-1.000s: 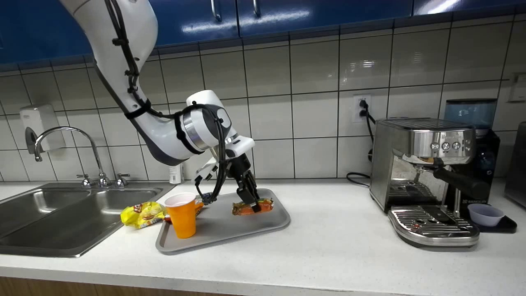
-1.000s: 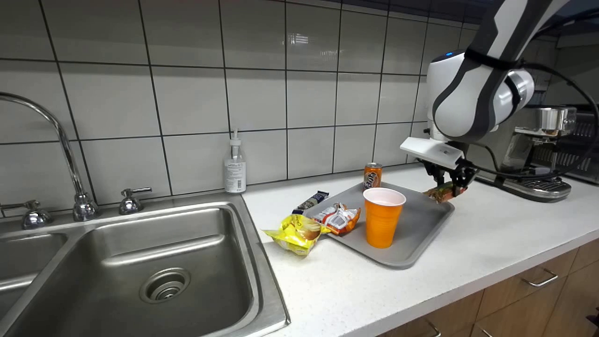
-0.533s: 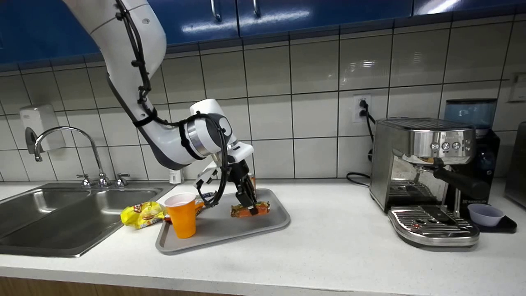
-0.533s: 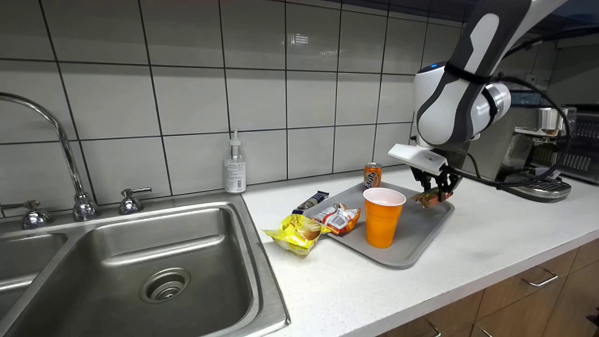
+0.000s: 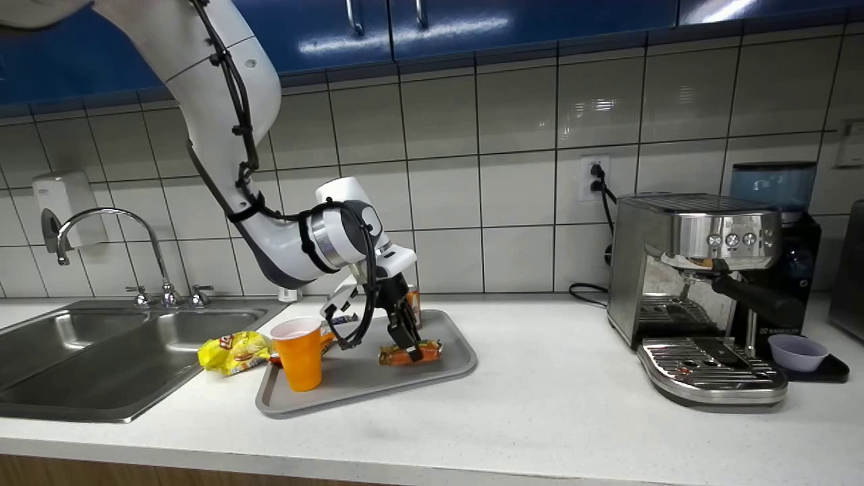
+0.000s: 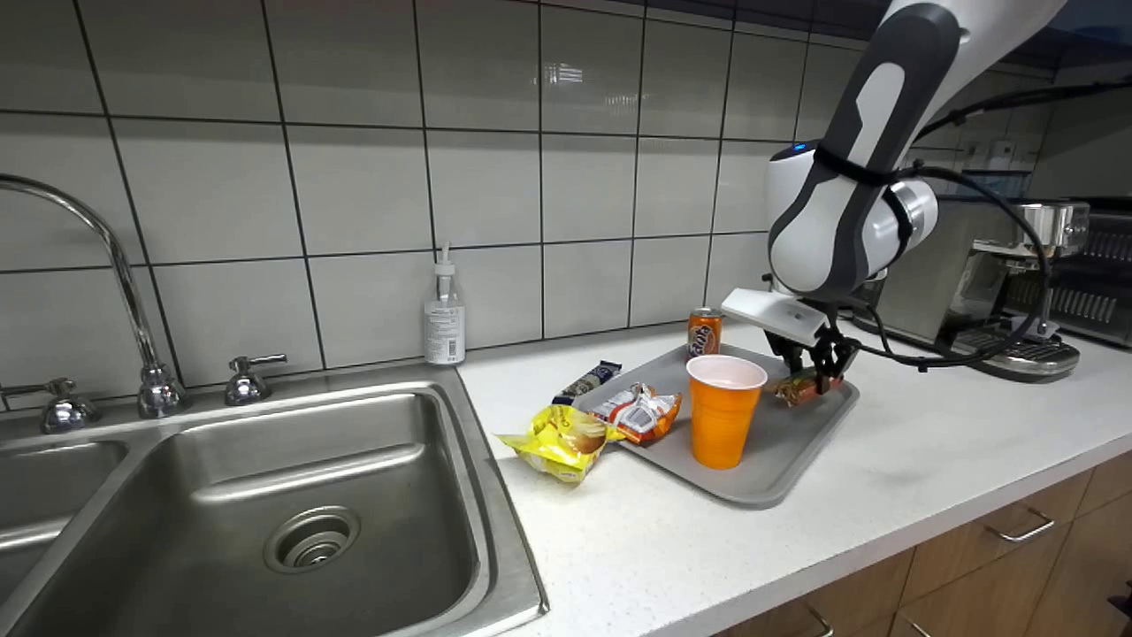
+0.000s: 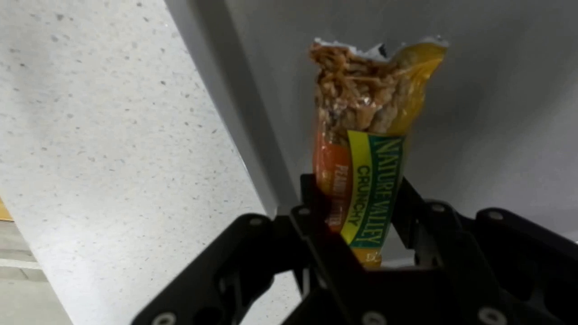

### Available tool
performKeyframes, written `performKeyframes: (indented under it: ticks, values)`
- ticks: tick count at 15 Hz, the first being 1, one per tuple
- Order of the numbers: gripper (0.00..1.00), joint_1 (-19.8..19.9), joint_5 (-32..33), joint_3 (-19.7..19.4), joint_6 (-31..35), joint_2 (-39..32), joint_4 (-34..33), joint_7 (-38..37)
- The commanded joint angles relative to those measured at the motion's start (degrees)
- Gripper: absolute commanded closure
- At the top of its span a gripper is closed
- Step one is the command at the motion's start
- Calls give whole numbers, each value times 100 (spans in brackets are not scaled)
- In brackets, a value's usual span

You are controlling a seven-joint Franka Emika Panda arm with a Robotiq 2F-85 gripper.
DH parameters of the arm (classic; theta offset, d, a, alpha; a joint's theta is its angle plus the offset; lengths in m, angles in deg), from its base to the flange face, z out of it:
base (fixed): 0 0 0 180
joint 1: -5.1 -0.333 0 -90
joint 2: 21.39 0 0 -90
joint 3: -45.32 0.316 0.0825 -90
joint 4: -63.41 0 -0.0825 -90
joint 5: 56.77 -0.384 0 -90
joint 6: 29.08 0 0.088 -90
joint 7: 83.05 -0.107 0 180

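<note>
The tool [image 7: 357, 198] grips a wrapped granola bar [image 7: 365, 144] over a grey tray [image 6: 787, 451]. Its black fingers [image 7: 408, 207] stand partly apart, separated by only the breadth of the bar, and press against its two long sides near mid-length. In an exterior view the bar appears over the end of the tray nearer the coffee machine [image 5: 695, 233]; whether its underside touches the tray cannot be told. An orange cup [image 6: 721, 425] stands upright near the tray's opposite end, with a white-and-orange packet [image 6: 641, 411] beside it and a yellow packet [image 6: 562, 447] on the table [image 6: 654, 548].

Handling: the bar is probably light and fairly stiff, yet brittle, since its label reads "CRUNCHY"; the glossy film is likely to be slippery. The middle of the long sides, where the fingers sit, seems the soundest hold, under modest pressure; the flat crimped end would be expected to bend or slip.

Orientation: the long axis lies roughly level, from side to side in both exterior views. The end printed with granola points toward the sink [image 6: 221, 566] and the cup, the orange end toward the coffee machine. In the wrist view the axis runs nearly up and down, with the crimped end uppermost and the lettering parallel, at a slant to the tray's rim.
</note>
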Motion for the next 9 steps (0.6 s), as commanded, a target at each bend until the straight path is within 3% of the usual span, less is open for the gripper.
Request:
performKeyframes:
  ticks: [1,6,9]
  values:
    - [32,106,-145,115,-240,-90,-223,235]
    - [1,4,-96,24,-226,-5,-144,160]
    - [0,-74,-27,-35,-182,156,16,133]
